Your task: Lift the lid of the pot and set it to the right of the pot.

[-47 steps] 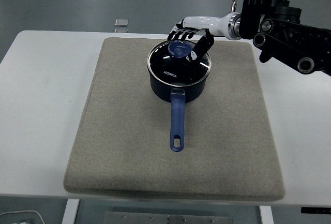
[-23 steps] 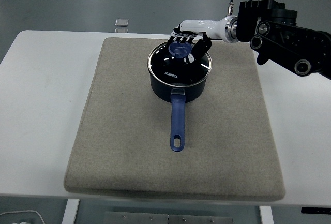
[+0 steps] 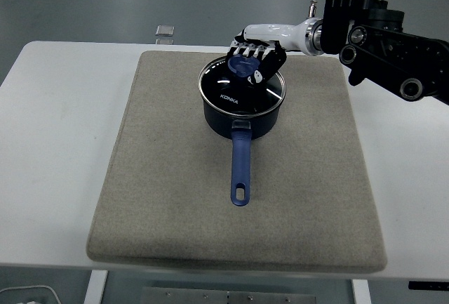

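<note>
Since a second ago the right hand (image 3: pixel 254 57) has closed its fingers (image 3: pixel 257 74) on the blue knob (image 3: pixel 240 67). Under the hand, the pot lid (image 3: pixel 242 90) has tipped and shifted slightly left, its far edge raised off the pot (image 3: pixel 240 118).

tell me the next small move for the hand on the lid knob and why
Probably lift straight up: the right hand is curled around the blue knob, the glass lid looks tipped on the pot, and bare mat lies to the right.

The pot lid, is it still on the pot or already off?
Tilted: the lid covers the pot, with the right hand gripping its knob.
</note>
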Robot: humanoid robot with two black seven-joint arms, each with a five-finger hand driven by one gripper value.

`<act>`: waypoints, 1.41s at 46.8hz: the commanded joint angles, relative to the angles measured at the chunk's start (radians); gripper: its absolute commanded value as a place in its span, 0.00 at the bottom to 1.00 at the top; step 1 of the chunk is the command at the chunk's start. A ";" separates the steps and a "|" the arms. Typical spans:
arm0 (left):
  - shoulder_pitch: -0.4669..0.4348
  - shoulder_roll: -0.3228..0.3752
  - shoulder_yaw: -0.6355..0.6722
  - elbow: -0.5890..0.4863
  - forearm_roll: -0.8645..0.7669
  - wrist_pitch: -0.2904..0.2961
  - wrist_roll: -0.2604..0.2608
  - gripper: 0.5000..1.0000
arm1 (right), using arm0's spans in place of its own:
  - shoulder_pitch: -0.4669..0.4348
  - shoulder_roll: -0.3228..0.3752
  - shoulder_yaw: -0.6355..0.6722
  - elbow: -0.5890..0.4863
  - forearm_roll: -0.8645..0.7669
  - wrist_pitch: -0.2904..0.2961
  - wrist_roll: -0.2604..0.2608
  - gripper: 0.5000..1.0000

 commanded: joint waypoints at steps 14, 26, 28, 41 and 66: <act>0.000 0.000 0.000 0.000 0.000 0.000 0.000 1.00 | 0.015 -0.003 0.003 0.000 -0.031 -0.007 0.000 0.00; 0.000 0.000 0.000 0.000 0.000 0.000 0.000 1.00 | 0.041 -0.029 0.002 -0.003 -0.031 0.001 0.000 0.00; 0.000 0.000 0.000 0.000 0.000 0.000 0.000 1.00 | 0.043 -0.048 0.003 -0.003 -0.029 0.001 0.000 0.00; 0.000 0.000 0.000 0.000 0.000 0.000 0.000 1.00 | 0.035 -0.157 0.002 -0.008 -0.021 0.002 0.000 0.00; 0.000 0.000 0.000 0.000 0.000 0.000 0.000 1.00 | -0.074 -0.259 0.005 -0.084 -0.014 -0.034 0.008 0.00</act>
